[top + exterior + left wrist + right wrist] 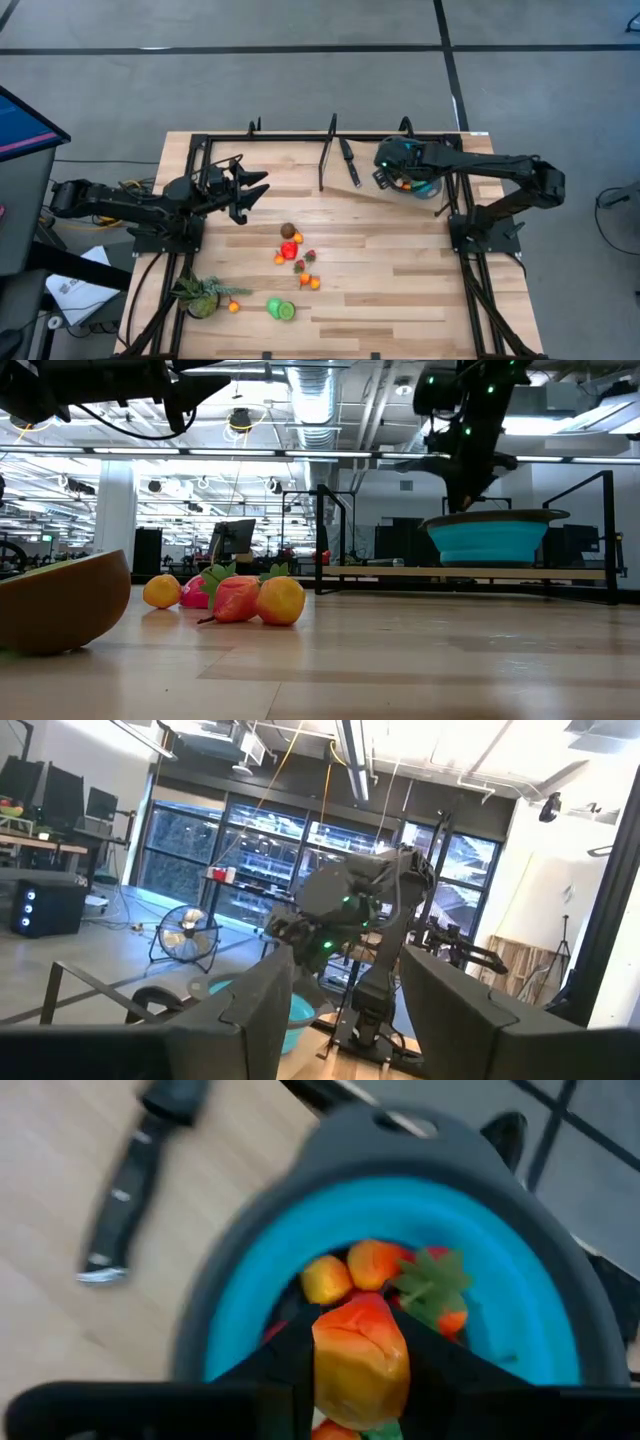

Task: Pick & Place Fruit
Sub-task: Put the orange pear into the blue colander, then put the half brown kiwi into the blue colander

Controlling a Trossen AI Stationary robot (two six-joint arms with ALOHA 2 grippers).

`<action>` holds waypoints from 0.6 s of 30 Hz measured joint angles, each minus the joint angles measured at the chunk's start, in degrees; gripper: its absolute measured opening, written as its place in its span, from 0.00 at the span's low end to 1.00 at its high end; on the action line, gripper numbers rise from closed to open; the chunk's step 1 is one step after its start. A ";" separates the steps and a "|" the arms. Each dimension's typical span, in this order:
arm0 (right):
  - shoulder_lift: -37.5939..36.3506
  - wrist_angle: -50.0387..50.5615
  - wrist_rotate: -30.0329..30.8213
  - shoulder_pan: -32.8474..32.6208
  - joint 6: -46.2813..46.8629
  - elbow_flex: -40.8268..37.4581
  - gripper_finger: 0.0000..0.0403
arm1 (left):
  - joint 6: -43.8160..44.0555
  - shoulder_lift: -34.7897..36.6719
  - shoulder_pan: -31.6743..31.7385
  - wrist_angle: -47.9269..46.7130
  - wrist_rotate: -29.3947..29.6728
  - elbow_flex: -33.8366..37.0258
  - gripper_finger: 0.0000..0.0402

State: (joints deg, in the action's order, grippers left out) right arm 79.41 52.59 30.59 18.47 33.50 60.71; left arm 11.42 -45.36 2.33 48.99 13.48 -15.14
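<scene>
Holding an orange-red fruit (360,1355) pinched in our right tool (358,1365), we sit directly over the blue bowl (250,1280) at the far right of the tabletop (400,280). The bowl already has several fruits inside (375,1270), orange, yellow and one with green leaves. A black-handled knife (349,161) lies just beside the bowl on the side toward the middle.

Our left tool (250,193) hangs above the left part of the tabletop, fingers (470,1010) spread, nothing between them.

Loose fruits (294,256) sit in a cluster near the tabletop centre: brown, red, orange ones close together. Bright green fruit (281,309) lies nearer the front edge, with a small orange one (234,307) beside the leafy plant (202,294) at front left.

Low view shows orange and red fruits (240,598) grouped on the wood, and a brown one (60,605) close to the camera.
</scene>
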 joint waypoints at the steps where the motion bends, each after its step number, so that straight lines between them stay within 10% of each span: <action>1: 0.63 0.33 0.00 0.47 -0.03 -0.02 0.26 | 0.00 0.00 0.00 0.00 0.00 0.00 0.44; 10: 5.02 2.76 -0.65 2.26 -5.40 1.39 0.57 | 0.00 0.00 0.00 0.02 -0.01 0.00 0.44; 18: 4.85 7.47 -0.84 -2.36 -13.39 8.10 0.46 | 0.00 0.00 0.00 -0.22 -0.03 -0.02 0.44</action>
State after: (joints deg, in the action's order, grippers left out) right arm 84.27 60.06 29.75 16.11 20.10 68.81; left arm 11.42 -45.36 2.33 48.77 13.45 -15.16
